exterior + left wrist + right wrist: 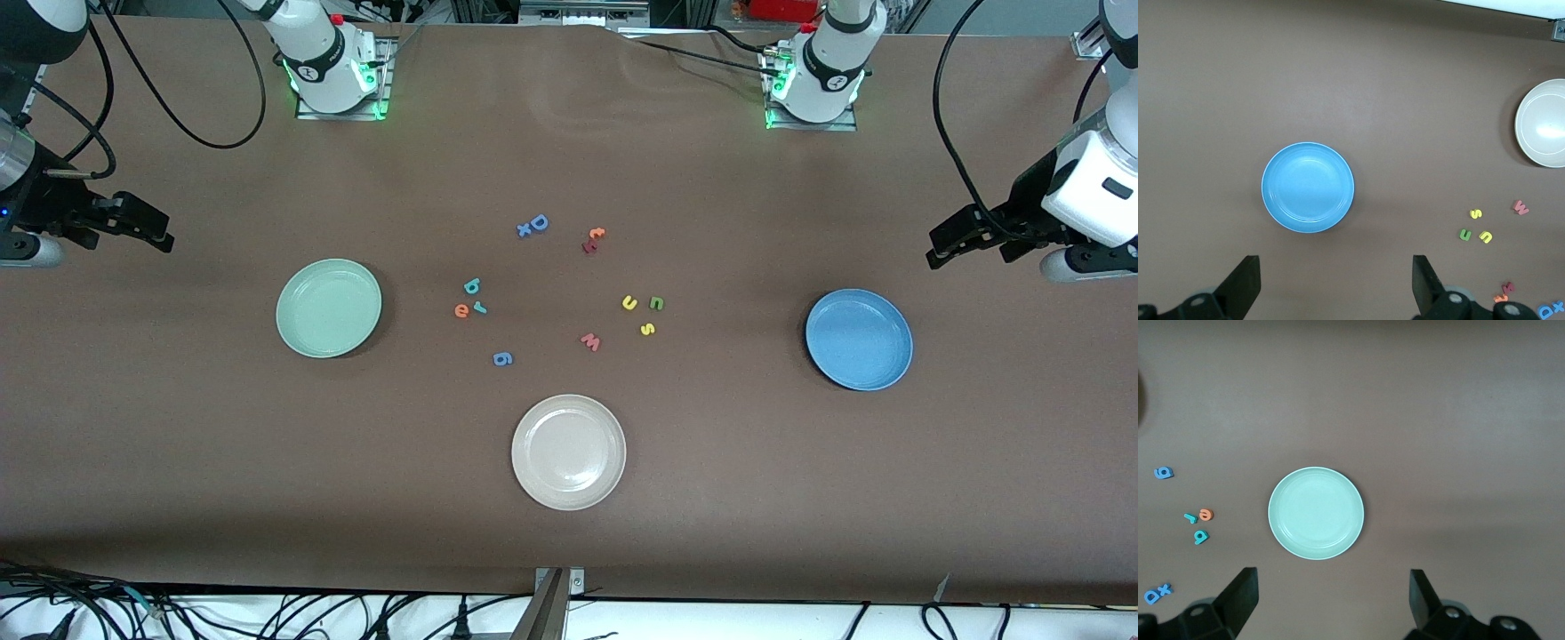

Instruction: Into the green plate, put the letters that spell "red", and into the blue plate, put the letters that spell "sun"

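Lying well apart from either open tool [133, 224], letters [471, 299], seemingly untouched

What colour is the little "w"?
The "w" is salmon-red, clearest in the left wrist view.

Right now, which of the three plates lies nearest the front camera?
The cream-white plate. It lies lowest in the front view, below the scattered letters, while the green plate and blue plate sit toward the table's ends.
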Action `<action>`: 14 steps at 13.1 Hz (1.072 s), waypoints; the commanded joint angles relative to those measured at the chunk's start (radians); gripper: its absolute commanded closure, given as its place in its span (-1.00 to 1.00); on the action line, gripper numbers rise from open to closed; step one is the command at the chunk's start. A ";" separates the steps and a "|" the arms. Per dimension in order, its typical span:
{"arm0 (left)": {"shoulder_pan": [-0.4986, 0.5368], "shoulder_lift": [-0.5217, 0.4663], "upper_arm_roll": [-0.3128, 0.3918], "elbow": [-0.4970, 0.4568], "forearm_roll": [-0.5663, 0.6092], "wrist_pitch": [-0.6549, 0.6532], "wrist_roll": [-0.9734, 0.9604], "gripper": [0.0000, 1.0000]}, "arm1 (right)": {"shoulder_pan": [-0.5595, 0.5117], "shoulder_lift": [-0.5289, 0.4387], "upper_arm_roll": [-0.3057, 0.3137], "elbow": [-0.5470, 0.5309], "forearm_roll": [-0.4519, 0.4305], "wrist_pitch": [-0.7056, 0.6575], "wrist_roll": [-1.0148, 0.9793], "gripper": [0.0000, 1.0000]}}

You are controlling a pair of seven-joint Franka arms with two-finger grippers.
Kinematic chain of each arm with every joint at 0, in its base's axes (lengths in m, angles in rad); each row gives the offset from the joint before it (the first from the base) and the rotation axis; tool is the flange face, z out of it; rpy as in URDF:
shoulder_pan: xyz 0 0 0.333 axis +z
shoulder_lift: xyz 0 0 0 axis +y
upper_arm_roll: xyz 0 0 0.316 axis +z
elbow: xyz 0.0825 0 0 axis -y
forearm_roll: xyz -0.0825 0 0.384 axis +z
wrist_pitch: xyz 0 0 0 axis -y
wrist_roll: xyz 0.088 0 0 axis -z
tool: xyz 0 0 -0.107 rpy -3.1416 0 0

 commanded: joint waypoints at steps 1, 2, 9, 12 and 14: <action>0.000 0.005 0.000 0.021 0.023 -0.018 -0.006 -1.00 | -0.001 -0.009 0.000 -0.005 0.010 -0.005 -0.010 -1.00; 0.000 0.005 -0.002 0.023 0.023 -0.018 -0.003 -1.00 | -0.001 -0.009 0.000 -0.005 0.010 -0.005 -0.010 -1.00; -0.005 0.005 -0.005 0.023 0.024 -0.018 0.003 -1.00 | 0.001 -0.010 0.008 -0.005 0.010 -0.005 -0.009 -1.00; 0.000 0.005 -0.003 0.023 0.024 -0.018 0.005 -1.00 | 0.001 -0.010 0.008 -0.005 0.010 -0.005 -0.010 -1.00; 0.000 0.005 -0.003 0.023 0.024 -0.018 0.003 -1.00 | 0.001 -0.010 0.009 -0.005 0.010 -0.005 -0.010 -1.00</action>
